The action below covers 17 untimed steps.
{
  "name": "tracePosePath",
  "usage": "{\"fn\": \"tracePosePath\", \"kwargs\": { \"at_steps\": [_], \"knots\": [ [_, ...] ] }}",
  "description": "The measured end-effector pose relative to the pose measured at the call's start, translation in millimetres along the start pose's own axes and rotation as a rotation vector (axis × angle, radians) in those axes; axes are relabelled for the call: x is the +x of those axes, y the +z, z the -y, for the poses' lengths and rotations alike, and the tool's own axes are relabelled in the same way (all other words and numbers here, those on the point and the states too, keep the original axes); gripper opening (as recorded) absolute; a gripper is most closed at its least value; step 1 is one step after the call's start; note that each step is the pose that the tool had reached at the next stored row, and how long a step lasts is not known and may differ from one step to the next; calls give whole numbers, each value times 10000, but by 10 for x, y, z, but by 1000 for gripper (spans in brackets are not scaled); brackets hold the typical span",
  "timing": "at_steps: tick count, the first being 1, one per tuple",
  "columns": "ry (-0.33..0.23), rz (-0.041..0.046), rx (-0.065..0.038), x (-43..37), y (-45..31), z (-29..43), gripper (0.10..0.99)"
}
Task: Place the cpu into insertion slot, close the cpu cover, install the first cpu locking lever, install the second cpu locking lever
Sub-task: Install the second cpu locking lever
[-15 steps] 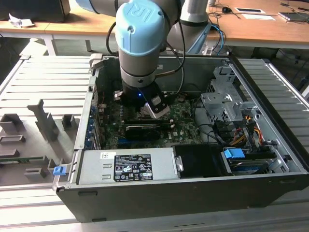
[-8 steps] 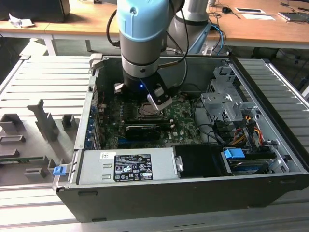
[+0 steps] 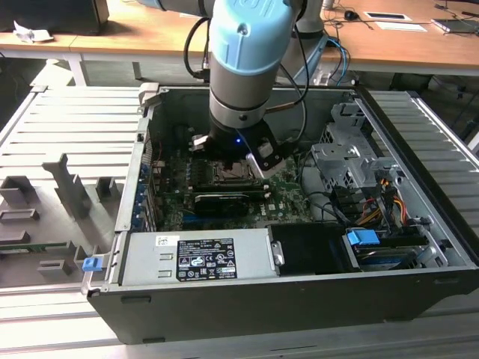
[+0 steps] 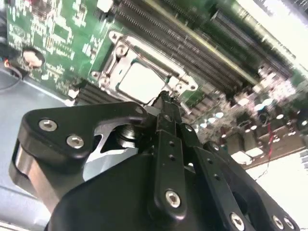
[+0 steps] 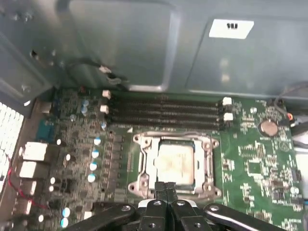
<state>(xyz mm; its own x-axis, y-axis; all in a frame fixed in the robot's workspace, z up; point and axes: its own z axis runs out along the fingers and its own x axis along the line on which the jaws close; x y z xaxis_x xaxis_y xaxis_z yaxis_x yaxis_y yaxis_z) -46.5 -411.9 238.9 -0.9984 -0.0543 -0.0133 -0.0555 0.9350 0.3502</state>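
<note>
The cpu (image 5: 174, 161), a pale silver square, lies in the insertion slot (image 5: 211, 190) on the green motherboard (image 5: 260, 163). Its silver cpu cover (image 5: 144, 161) lies flat around it as a frame. My gripper (image 5: 166, 186) has its black fingers pressed together with nothing between them, and their tips sit at the slot's near edge. In the second wrist view the fingertips of the gripper (image 4: 164, 98) hover above the rim just beside the cpu (image 4: 142, 82) and the cpu cover (image 4: 144, 53). In the exterior view the gripper (image 3: 236, 163) reaches down into the open case over the insertion slot (image 3: 224, 176).
Long black memory slots (image 5: 163, 110) run just beyond the socket. A black card (image 3: 221, 200) lies in front of it. The power supply (image 3: 198, 258), a metal drive cage (image 3: 348, 161) and cables (image 3: 374, 206) crowd the case. Grey fixtures (image 3: 67, 187) stand at the exterior view's left.
</note>
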Motion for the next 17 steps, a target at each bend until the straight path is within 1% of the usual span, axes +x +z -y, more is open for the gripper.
{"fn": "tracePosePath", "kwargs": {
  "at_steps": [1,3,4,7,11,14,15,17],
  "knots": [
    [1,-4,1,0,2,34,106],
    [2,-3,-2,3,22,55,106],
    [4,-6,1,20,30,58,106],
    [1,-7,1,107,67,68,106],
    [-1,-7,-1,120,165,104,106],
    [2,-7,0,131,217,122,106],
    [0,-7,0,151,247,133,106],
    [0,-8,-5,181,273,144,106]
  ]
}}
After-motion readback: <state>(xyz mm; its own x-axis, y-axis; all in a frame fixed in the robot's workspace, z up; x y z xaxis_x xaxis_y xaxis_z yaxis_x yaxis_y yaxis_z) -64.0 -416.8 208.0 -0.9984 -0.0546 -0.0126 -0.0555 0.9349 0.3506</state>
